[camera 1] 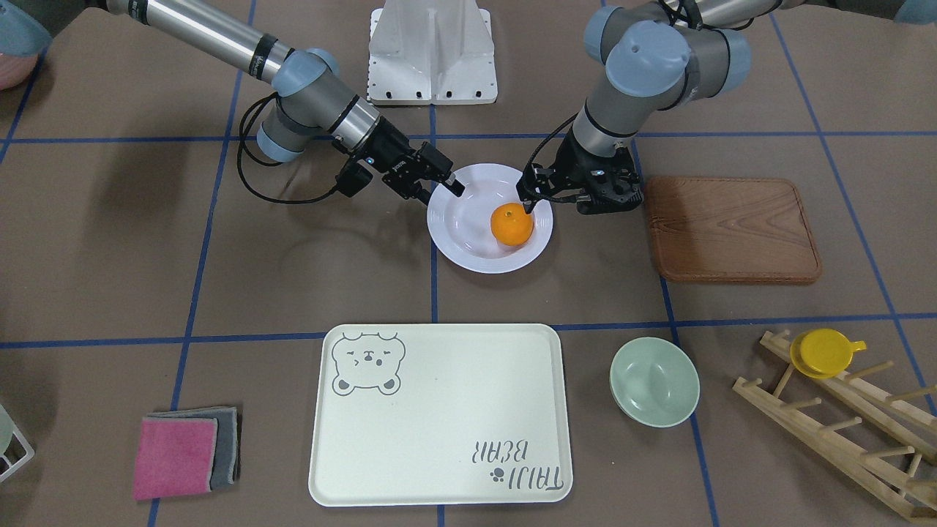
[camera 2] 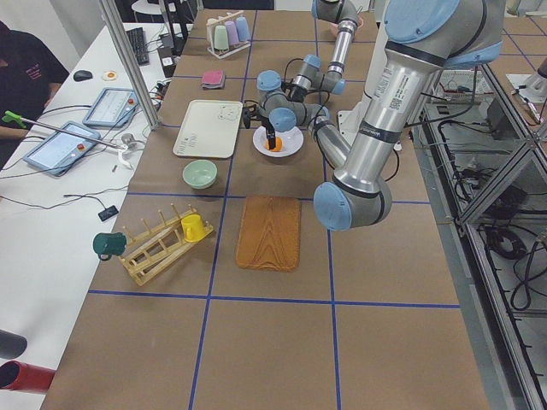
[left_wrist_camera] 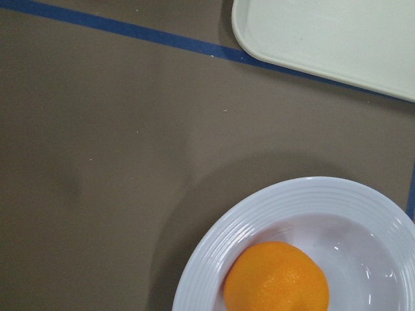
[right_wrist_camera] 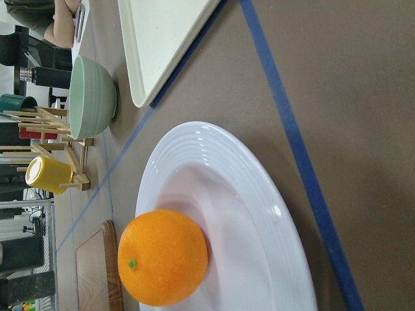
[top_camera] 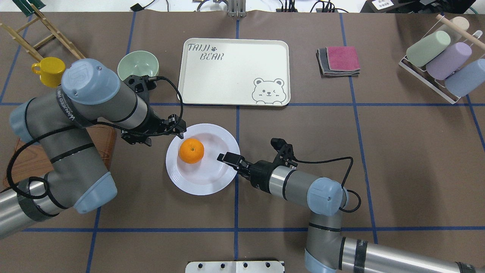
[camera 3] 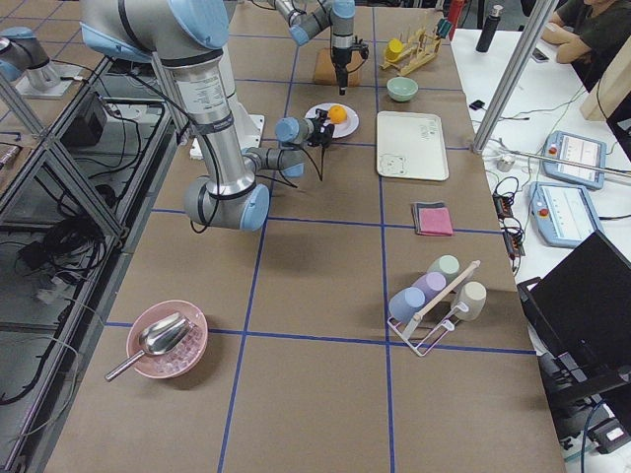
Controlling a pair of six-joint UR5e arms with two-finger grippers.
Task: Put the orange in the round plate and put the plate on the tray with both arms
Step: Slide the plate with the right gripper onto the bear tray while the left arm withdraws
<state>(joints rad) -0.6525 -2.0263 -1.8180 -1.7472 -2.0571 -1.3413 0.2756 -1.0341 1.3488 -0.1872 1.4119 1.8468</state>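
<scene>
Seen from overhead, the left arm [top_camera: 87,113] comes in from the left, over part of a wooden board [top_camera: 26,159]. The left gripper [top_camera: 180,130] hangs at the plate's left rim, just beside the orange [top_camera: 191,151] and apart from it. It holds nothing, and its jaws are wide open. The orange sits inside the plate [top_camera: 212,178], in the left part of the sunken centre, so it is nearer the left gripper than the right one. The plate stands on the bench [top_camera: 379,151], just short of the tray [top_camera: 227,76] and not on it. The tray lies farther from the robot, across a blue tape line, with a green bowl [top_camera: 137,65] at its left. At the plate's right rim is the right gripper [top_camera: 227,158]. Its jaws are parted, with one finger over the rim and the other at the outer edge, and whether they touch the plate cannot be told. The orange is well across the plate from it. The right arm [top_camera: 303,185] stretches back toward the lower right.
</scene>
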